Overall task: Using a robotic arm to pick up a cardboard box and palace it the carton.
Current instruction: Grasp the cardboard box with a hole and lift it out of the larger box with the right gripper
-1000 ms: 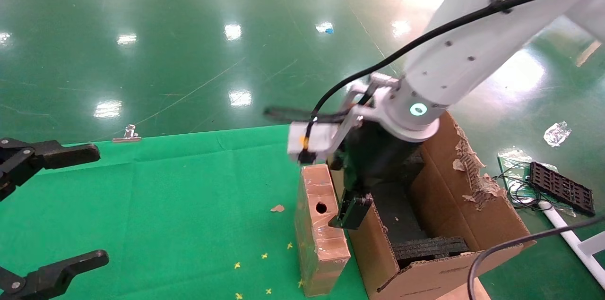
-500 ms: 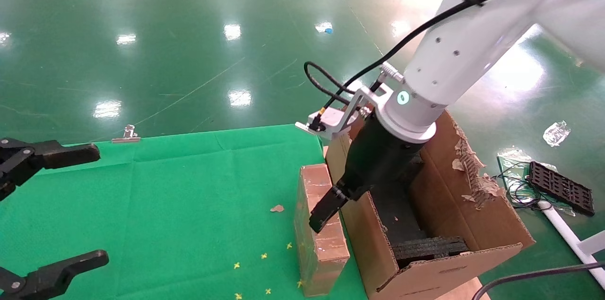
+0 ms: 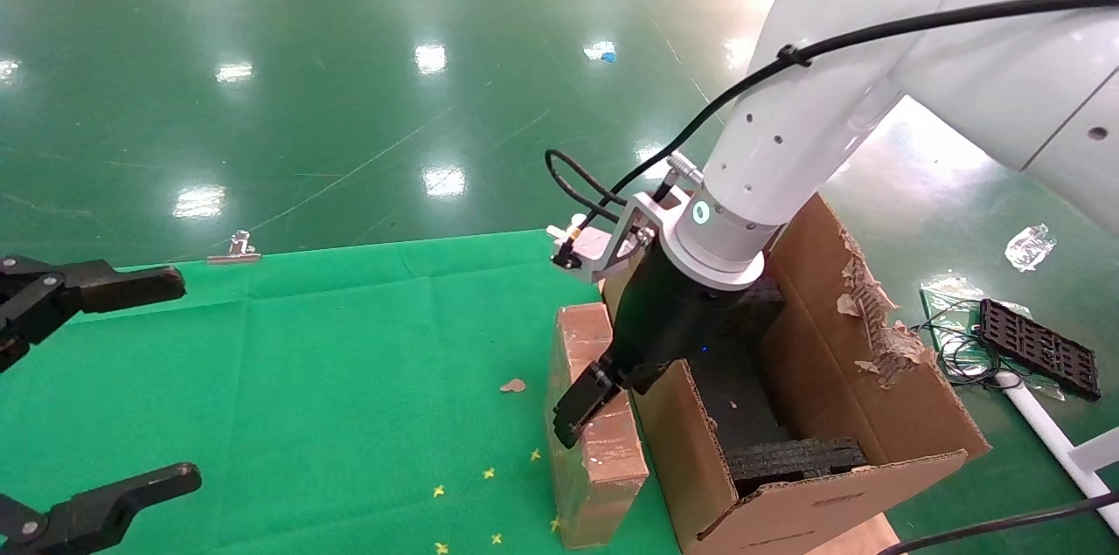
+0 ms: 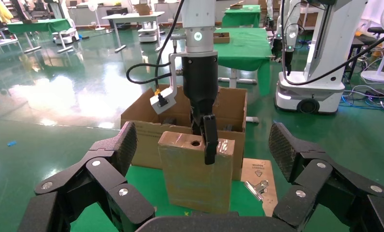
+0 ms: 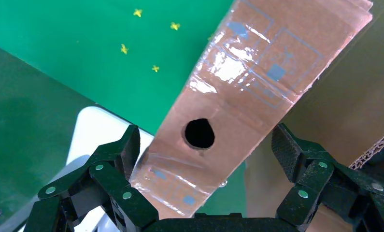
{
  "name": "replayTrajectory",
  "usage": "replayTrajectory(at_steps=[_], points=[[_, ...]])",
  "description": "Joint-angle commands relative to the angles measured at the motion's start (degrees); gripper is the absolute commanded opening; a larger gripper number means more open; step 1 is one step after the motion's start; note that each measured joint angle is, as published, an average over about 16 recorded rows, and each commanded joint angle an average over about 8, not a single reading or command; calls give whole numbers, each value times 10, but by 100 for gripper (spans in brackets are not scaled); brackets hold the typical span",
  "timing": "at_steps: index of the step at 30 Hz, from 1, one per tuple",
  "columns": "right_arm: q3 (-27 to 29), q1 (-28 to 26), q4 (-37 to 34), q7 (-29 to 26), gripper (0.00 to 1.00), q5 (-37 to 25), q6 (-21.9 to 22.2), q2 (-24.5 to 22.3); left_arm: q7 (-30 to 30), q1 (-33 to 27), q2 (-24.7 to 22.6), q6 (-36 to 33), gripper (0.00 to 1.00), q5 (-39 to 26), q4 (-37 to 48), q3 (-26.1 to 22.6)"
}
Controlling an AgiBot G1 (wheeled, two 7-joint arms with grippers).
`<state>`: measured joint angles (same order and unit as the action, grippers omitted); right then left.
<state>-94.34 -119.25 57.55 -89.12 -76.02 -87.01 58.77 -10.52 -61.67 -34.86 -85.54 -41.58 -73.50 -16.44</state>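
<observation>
From the head view, my right arm, smooth white with a glowing ring and a black cable, reaches down so my right gripper sits over the top of the cardboard box. That box is a narrow brown slab with glossy tape, standing upright on the green cloth, just beside the outer wall of the carton. The carton is big, corrugated, one flap torn ragged, with black foam blocks inside. My left gripper waits over the cloth at my left, its fingers spread wide.

In the left wrist view, those black linked fingers frame the box, with the carton behind it and my right gripper coming down on its top edge.

In the right wrist view, my fingers stand apart on either side of the taped narrow face with its round hole, not clamped
</observation>
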Motion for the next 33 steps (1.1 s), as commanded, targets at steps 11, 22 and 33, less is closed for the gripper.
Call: replayTrajectory(at_steps=[11,22,33], points=[[-7,5,24,-9,0,-7,2,-1,0,0,0,0,0,0,0,0],[-12,9,35,-14,0,-11,2,-2,0,0,0,0,0,1,0,-1],[-8,7,37,0,0,-12,15,-16,1,0,1,1,0,1,0,-1]])
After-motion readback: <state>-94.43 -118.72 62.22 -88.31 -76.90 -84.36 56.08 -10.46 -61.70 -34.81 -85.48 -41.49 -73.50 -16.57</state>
